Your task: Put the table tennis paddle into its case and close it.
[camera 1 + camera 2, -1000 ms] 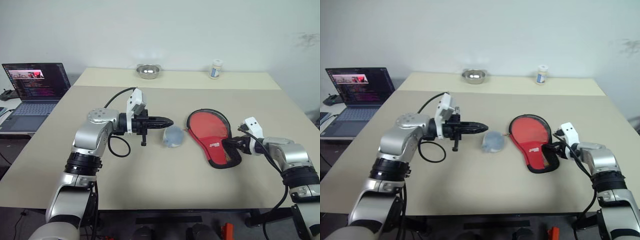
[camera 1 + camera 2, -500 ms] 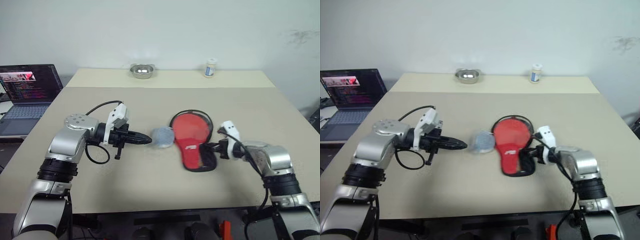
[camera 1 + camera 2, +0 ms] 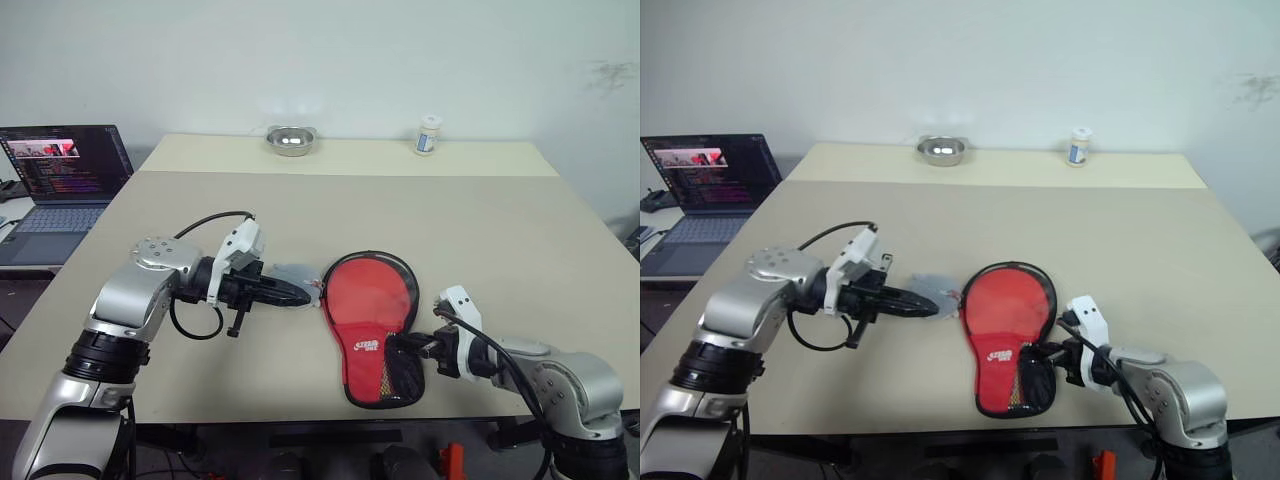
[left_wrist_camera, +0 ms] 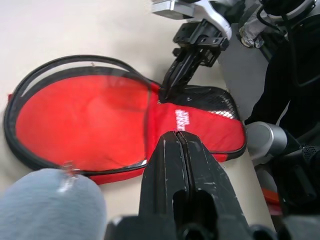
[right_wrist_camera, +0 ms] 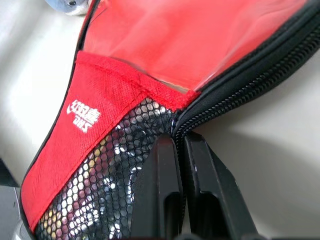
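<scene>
Case (image 3: 372, 325) lies on our table (image 3: 520, 230) with its long axis running from the round end toward its mesh handle end, where our right gripper (image 3: 402, 344) is pinched shut on the edge, while our left gripper (image 3: 300, 295), closed and empty, points at the round end.

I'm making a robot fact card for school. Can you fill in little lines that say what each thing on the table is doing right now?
case: red case flat on the table, its black edging not fully zipped
right gripper: right gripper shut on the case's edge at the narrow mesh end
left gripper: left gripper shut, holding nothing, pointing at the case
grey thing: small pale grey thing lies by the left gripper's tip, beside the case's round end
far edge: metal bowl and small white bottle
side: open laptop on a lower desk
</scene>
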